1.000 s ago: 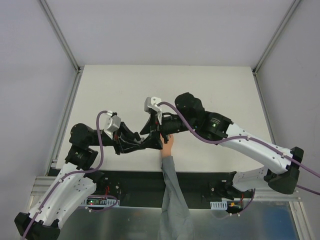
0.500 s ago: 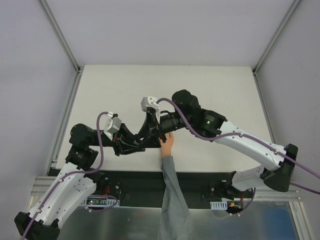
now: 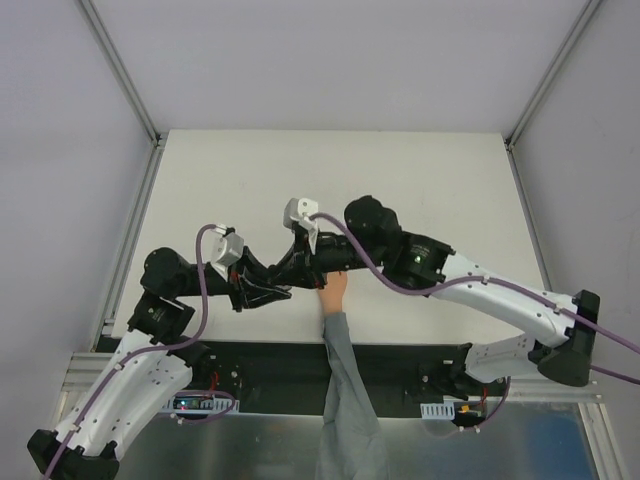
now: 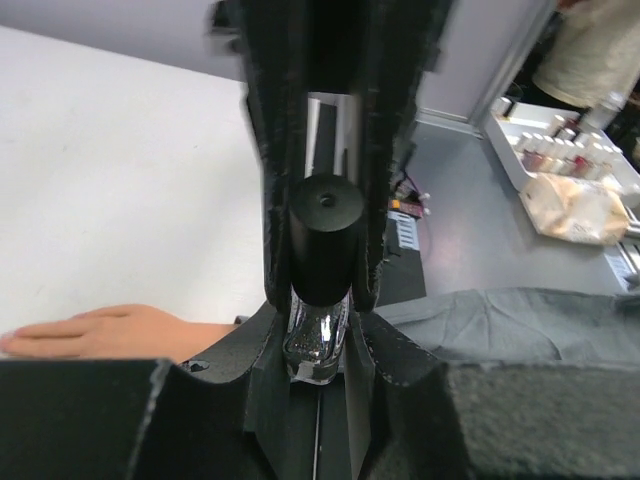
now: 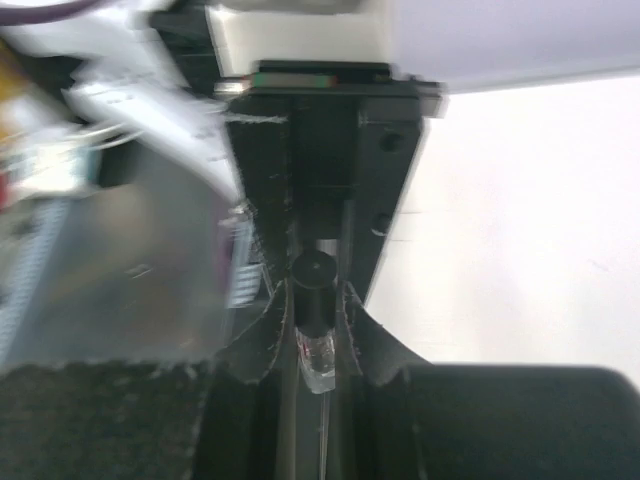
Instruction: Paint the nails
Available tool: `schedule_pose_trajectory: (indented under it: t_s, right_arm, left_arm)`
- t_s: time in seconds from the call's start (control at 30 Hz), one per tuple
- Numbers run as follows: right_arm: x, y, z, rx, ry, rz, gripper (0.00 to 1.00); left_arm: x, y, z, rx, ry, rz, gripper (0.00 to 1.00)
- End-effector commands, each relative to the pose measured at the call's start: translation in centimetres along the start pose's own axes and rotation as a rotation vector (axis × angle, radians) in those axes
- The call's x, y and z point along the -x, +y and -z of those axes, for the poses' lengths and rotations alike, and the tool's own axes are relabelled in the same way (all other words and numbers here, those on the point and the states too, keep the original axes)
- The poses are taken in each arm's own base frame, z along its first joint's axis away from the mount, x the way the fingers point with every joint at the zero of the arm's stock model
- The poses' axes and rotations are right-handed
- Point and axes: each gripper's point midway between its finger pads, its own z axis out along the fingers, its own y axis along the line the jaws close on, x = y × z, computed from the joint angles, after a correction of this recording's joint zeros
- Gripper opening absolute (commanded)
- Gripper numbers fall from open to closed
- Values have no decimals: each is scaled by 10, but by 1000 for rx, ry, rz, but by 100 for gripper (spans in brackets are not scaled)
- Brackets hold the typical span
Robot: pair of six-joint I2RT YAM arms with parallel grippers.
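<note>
A small nail-polish bottle, clear glass body [image 4: 318,345] under a black cap [image 4: 325,235], sits between both grippers just left of the peach mannequin hand [image 3: 335,293]. My left gripper [image 4: 322,320] is shut on the glass body. My right gripper [image 5: 315,300] is shut on the black cap [image 5: 313,285], meeting the left gripper [image 3: 283,285] head-on. In the top view the right gripper [image 3: 318,268] covers the fingertips and the bottle is hidden. The hand [image 4: 100,330] lies flat, palm down, with its grey sleeve [image 3: 345,385] trailing toward me. The nails cannot be made out from the skin.
A black strip [image 3: 420,358] runs along the table's near edge, where the arm bases are bolted. On the grey metal surface off the table stand a white tray of small bottles [image 4: 560,150] and a plastic bag [image 4: 580,205]. Aluminium posts frame the back corners.
My right gripper slid left and down onto the bottle and closed its jaws on the cap. The left gripper kept its hold on the bottle and barely moved.
</note>
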Motion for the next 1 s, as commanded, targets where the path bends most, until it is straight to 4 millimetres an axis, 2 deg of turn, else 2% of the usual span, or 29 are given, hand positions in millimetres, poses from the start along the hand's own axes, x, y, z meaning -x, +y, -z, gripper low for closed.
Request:
schedule_pose_trajectory:
  t_s: [0.0,0.03,0.07,0.1,0.13,0.2,0.23,0.33,0.4,0.43,0.5,0.53,0.57,0.6,0.63,0.67,0.83,0.97]
  right_arm:
    - [-10,-49,21,-654,12,182,0]
    - [-10,-34,18,-790,2,236,0]
    - [1,-58,62,-1166,-31,250,0]
    - [-2,-57,56,-1237,-6,271,0]
    - [0,-52,62,-1321,-14,267,1]
    - [-12,-52,43,-1304,8,233,0]
    - [-7,-50,39,-1288,4,208,0]
    - [-7,-44,18,-1163,29,221,3]
    - [-4,-42,18,-1122,44,240,15]
    - [-1,-38,14,-1032,46,232,20]
    - [-3,-31,14,-924,82,232,38]
    - [0,-21,10,-785,87,223,51]
    - [-7,-16,10,-713,121,224,56]
    - [-9,-10,10,-643,131,221,59]
    - [-9,-13,14,-602,131,208,62]
    - [-8,4,13,-470,122,189,64]
    - [1,8,25,-222,63,98,65]
    - [19,11,25,-76,-3,79,64]
  left_arm:
    - [24,48,10,311,-81,-111,0]
    - [25,53,13,342,-85,-109,0]
    - [26,59,16,374,-90,-111,0]
    - [28,63,18,405,-100,-114,0]
    - [29,64,19,412,-102,-114,0]
    - [29,65,20,417,-104,-111,0]
    - [28,64,19,409,-100,-109,0]
    - [24,62,16,381,-84,-91,0]
    - [22,62,14,365,-75,-74,0]
    - [22,62,14,359,-75,-75,0]
    - [20,59,12,335,-64,-65,0]
    - [20,59,11,329,-59,-61,0]
    - [18,57,10,314,-53,-57,0]
    - [18,57,9,307,-50,-56,0]
    - [18,55,9,295,-47,-54,0]
    - [18,53,8,282,-43,-49,0]
    - [16,32,2,149,-33,-47,0]
    - [15,15,-1,46,-25,-39,0]
